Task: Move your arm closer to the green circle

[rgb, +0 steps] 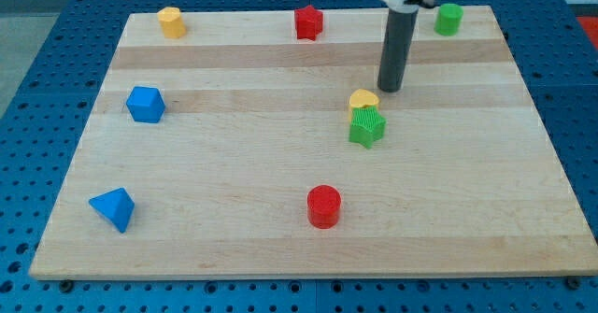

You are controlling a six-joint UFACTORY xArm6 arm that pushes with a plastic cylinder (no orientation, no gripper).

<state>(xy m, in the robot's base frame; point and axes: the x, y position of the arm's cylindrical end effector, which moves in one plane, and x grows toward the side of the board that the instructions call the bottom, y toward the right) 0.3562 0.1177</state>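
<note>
The green circle is a short green cylinder standing near the top right corner of the wooden board. My rod comes down from the view's top and my tip rests on the board below and to the left of the green circle, well apart from it. The tip is just above and to the right of a yellow heart block, which touches a green star block below it.
A red star block stands at the top middle and a yellow block at the top left. A blue block lies at the left, a blue triangle at the bottom left, a red cylinder at the bottom middle.
</note>
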